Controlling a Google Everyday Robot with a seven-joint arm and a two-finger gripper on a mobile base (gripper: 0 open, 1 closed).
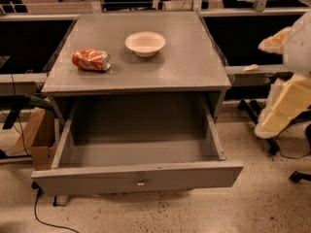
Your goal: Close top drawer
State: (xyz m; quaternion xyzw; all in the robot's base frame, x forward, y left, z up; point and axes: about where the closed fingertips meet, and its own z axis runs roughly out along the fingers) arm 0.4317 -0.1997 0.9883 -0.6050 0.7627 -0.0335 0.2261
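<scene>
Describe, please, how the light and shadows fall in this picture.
Camera view: warm light falls evenly on the cabinet top; the open top drawer is shadowed at its back, beneath it; the end effector, at the right edge, looks pale and bright.
</scene>
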